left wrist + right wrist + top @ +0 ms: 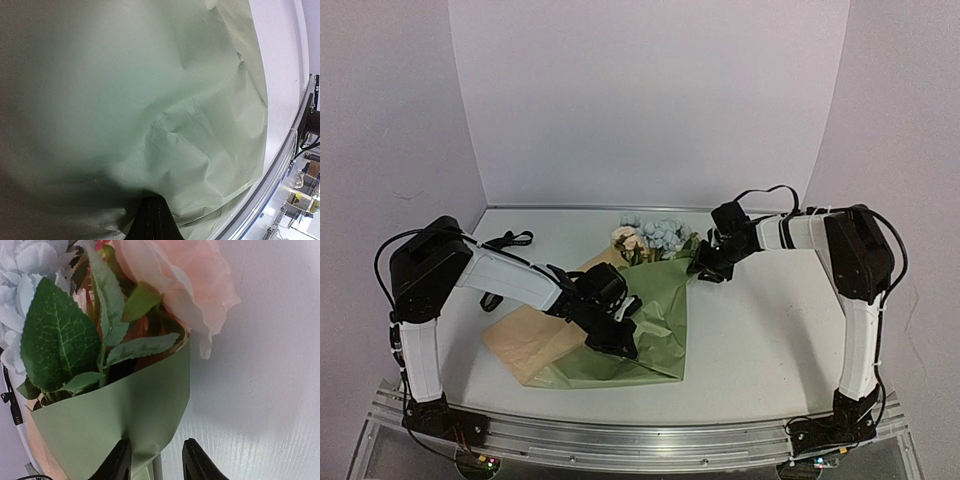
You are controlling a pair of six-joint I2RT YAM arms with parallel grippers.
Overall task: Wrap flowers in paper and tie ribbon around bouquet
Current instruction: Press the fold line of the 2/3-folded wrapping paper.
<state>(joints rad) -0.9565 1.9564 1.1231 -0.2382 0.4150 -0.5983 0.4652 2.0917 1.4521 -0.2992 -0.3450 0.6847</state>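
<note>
The table (760, 340) lies white under both my claws. On it, the paper (660, 325) is spread beneath my left claw (620, 340) and reaches across to my right claw (705, 265). It shows olive green on top, and a tan flap (525, 340) of its reverse is turned out on the outer side of the left claw. Creases run ahead of that claw in its wrist view.

My left claw is pressed together, with its tips (152, 220) down against the green sheet. I cannot tell whether a fold is caught between them.

My right claw (157, 465) is spread. Its fingers (119, 462) stand on either side of the folded upper corner of the paper, with that fold lying against the left finger and a gap on the other side.

The flowers (655, 235) sit just ahead of the right claw. Their peach rose (175, 280), pale blue cluster (22, 270) and green leaves (55, 335) rise out of the paper's fold.

The ribbon (508, 240) lies on the table beyond my left arm, well away from both claws.
</note>
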